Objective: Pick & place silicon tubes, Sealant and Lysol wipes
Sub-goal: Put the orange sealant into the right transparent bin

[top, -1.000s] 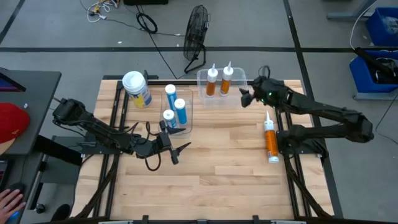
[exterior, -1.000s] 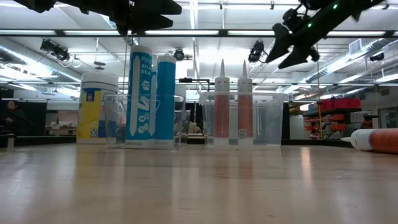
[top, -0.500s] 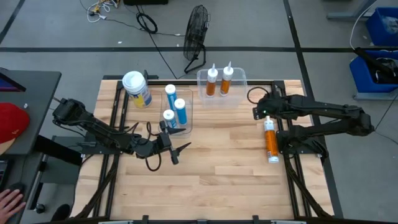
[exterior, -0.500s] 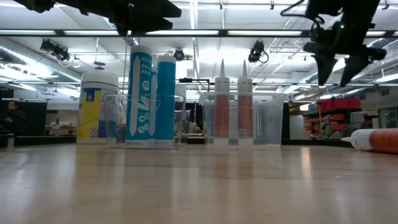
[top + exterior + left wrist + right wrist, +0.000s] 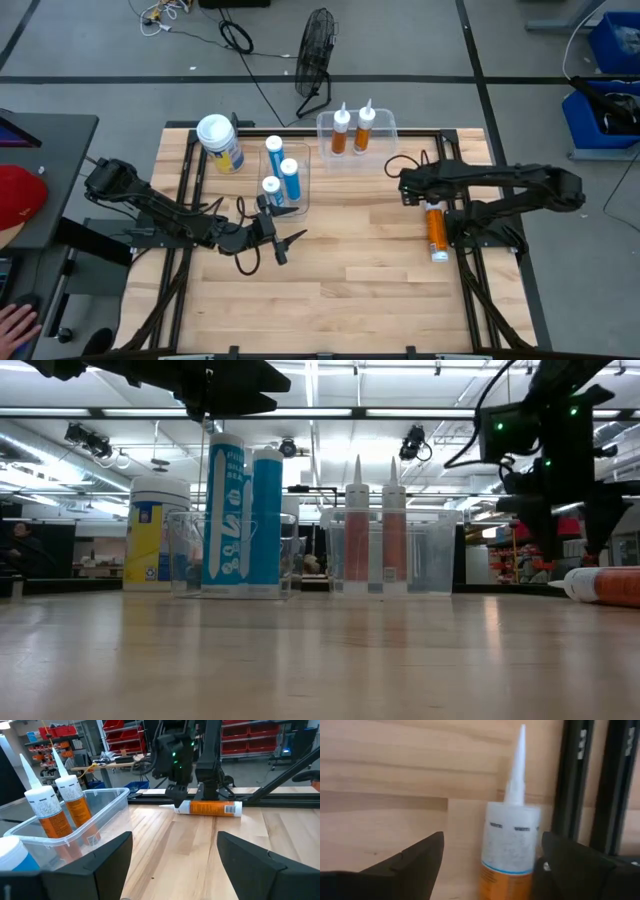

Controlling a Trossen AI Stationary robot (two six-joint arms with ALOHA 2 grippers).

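A light wooden table [image 5: 340,270] stands in a workshop with a grey floor, a small fan beyond its far edge and red storage bins in the room behind.

Near the far left corner stands the Lysol wipes canister [image 5: 220,143], upright, white lid up, just beside a clear bin [image 5: 300,178] holding three blue tubes [image 5: 290,178] with white caps. A second clear bin [image 5: 385,125] at the far middle holds two orange sealant tubes [image 5: 352,128] standing nozzle up. A third orange sealant tube [image 5: 436,224] lies flat near the right edge of the table, nozzle pointing toward the far side.

The right gripper [image 5: 412,190] hangs directly over the nozzle end of that lying tube. In its wrist view the two dark fingers [image 5: 405,862] stand wide apart on either side of the tube's shoulder, holding nothing. The left gripper [image 5: 283,243] hovers near the table's middle, in front of the blue tubes, jaws parted and empty.

The lying tube looks like a stiff plastic cartridge, fairly light, with a smooth, possibly slippery label. Being round, it may roll if nudged from one side. The thin nozzle seems a poor place to hold; the best grip is likely across the wide body just behind the shoulder, with the fingers squarely on opposite sides.
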